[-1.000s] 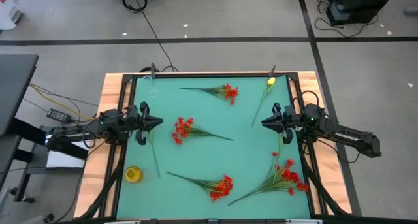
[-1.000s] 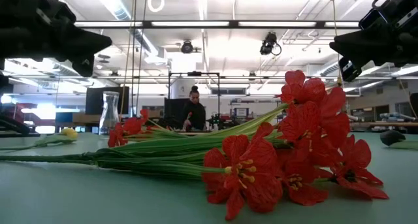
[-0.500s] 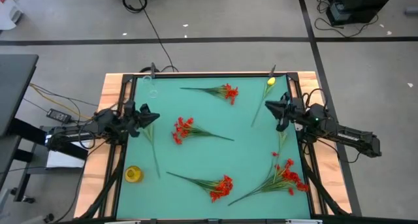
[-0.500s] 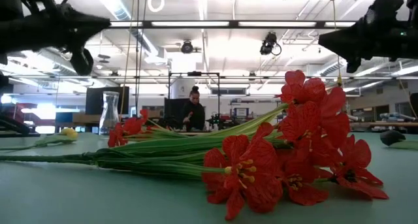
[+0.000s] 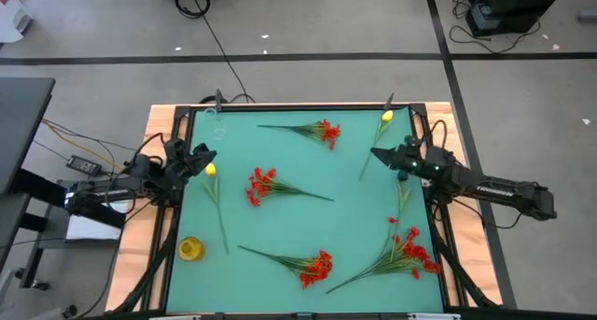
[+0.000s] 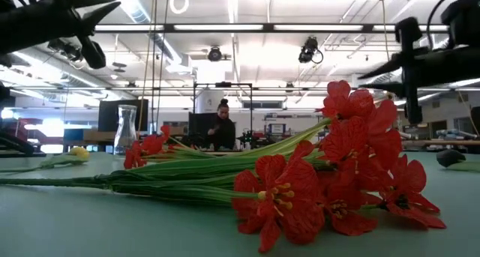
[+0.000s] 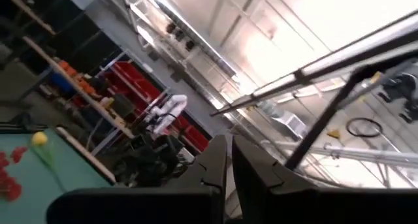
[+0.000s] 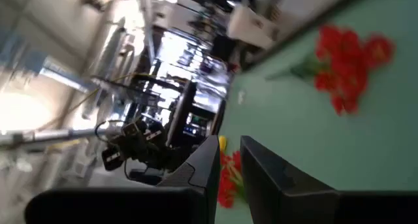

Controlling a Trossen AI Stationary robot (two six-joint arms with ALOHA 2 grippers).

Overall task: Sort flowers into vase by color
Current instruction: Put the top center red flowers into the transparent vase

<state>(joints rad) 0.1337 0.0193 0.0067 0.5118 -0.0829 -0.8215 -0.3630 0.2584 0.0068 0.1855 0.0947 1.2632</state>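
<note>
The left gripper (image 5: 201, 158), jaws nearly together and empty, hovers by the yellow tulip-like bud (image 5: 211, 170) at the teal mat's (image 5: 354, 217) left edge; it should open before descending onto the stem; the right gripper (image 5: 378, 154), slightly parted, seems empty, near the other yellow bud (image 5: 386, 118).

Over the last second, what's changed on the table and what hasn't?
The left gripper drew back toward its table edge and swung toward the far side, uncovering the yellow bud it had hidden. The right gripper swung toward the far side and reached further over the mat. Neither took hold of anything. The red flower sprays, the yellow flowers and the vase stayed put.
</note>
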